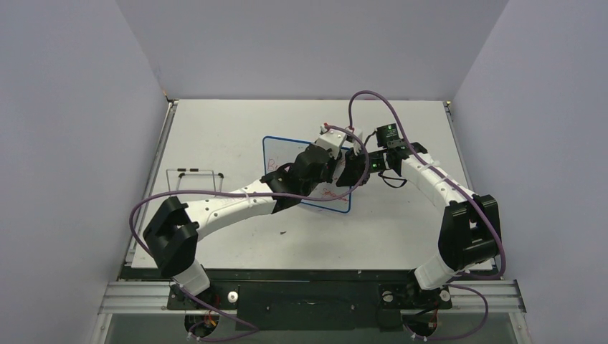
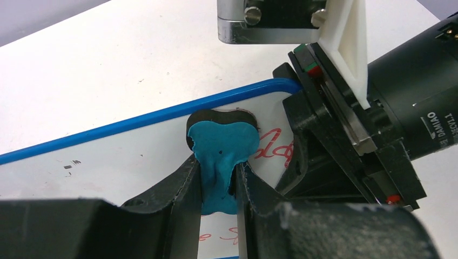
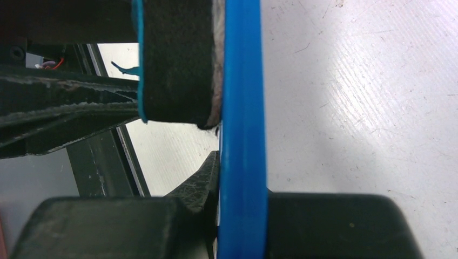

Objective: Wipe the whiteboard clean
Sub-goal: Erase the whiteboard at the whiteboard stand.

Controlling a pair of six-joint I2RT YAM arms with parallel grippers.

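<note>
Blue plastic rim of the whiteboard (image 3: pixel 243 135) is seen edge-on, passing straight between the fingers of the right tool (image 3: pixel 243 210). That tool is clenched on the rim. The board is judged to be held this way so it cannot slide under rubbing. From overhead it appears tilted up from the worktop (image 1: pixel 236 122) rather than lying flat. Whether any edge rests on the worktop cannot be told.

Left tool (image 2: pixel 219 168) is closed on the narrow waist of the eraser (image 2: pixel 221 141), with the blue back toward the wrist and the black felt laid against the board face. The waist grip is judged to be chosen so that the wide head is free ahead of the fingertips for wiping. The head sits just short of the board's far rim. From the right wrist, the felt is seen touching the board just ahead of that tool's fingers.

Red handwriting (image 2: pixel 275 148) is noted directly right of the left tool's tips, with more below them, nearer the wrist. The face left of the tool looks mostly white, with faint specks only. Task judged partly done; strokes rightward and back toward the wrist are called for. One risk is noted: the eraser head could be knocked against the right tool, the two being very close.
</note>
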